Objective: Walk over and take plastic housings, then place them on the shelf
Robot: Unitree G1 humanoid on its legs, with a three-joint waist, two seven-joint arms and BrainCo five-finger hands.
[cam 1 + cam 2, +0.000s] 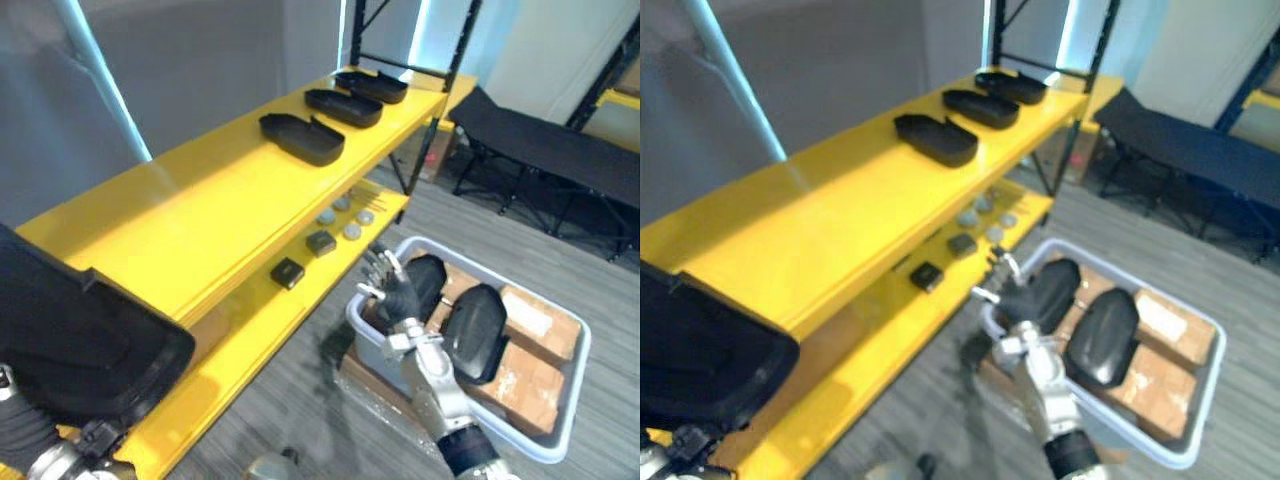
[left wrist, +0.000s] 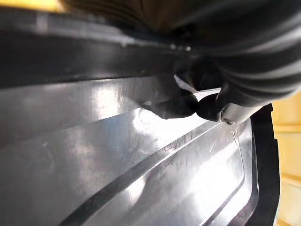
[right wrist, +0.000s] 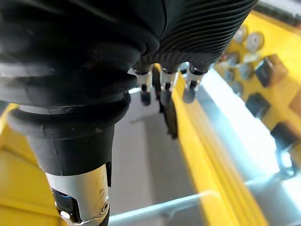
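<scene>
So down at 7 o'clock the left hand (image 2: 221, 101) has its fingers clamped on a big black plastic housing (image 1: 80, 350). It's held right at the near end of the yellow shelf (image 1: 200, 210), not set down yet. Up around 12 to 1 o'clock, three housings (image 1: 343, 107) already sit in a row on the top board. At 5 o'clock the right hand (image 1: 395, 290) hangs with fingers loose and spread, holding nothing. It's over the near-left corner of the grey bin (image 1: 583, 345), where two more housings (image 1: 476, 330) lie on cardboard (image 1: 530, 385). My guess is roughly halfway: three shelved, one about to go, two left to fetch.
</scene>
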